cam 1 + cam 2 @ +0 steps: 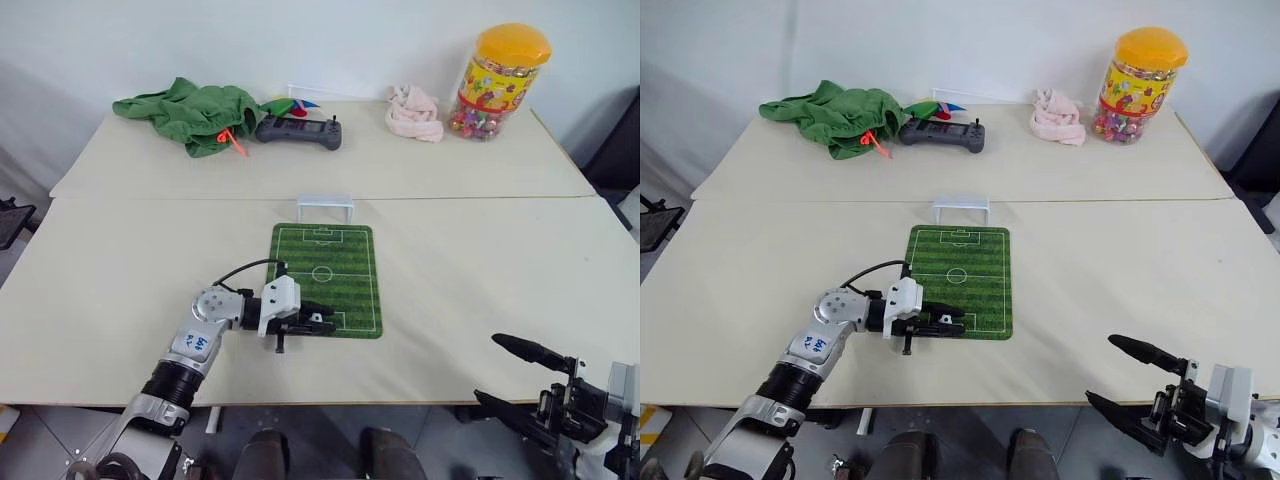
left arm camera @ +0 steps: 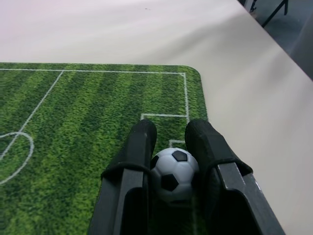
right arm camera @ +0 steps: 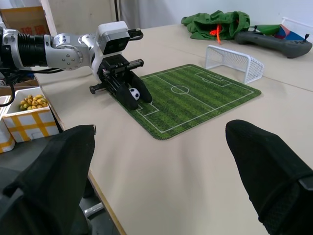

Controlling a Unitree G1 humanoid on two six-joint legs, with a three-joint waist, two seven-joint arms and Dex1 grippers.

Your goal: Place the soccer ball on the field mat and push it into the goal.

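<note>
Placement step: my left gripper (image 2: pixel 171 147) clamps the soccer ball (image 2: pixel 173 174) low over the field mat (image 1: pixel 345 255), right gripper (image 3: pixel 161 166) spread idle; release next, then push goalward.

The soccer ball (image 2: pixel 173 174) looks like smooth, slightly glossy plastic, white with black patches. The field mat (image 1: pixel 325 277) has a matt, fuzzy printed-grass surface. The left gripper's (image 2: pixel 171 134) fingers (image 2: pixel 139 147) are matt black, apparently rubbery. The bench (image 1: pixel 480 270) has a smooth, matt beige top. The goal (image 3: pixel 234 62) is a pale frame with fine mesh netting. At the bench's far edge lie crumpled green cloth (image 1: pixel 190 112) and a glossy clear plastic jar (image 1: pixel 497 85).
</note>
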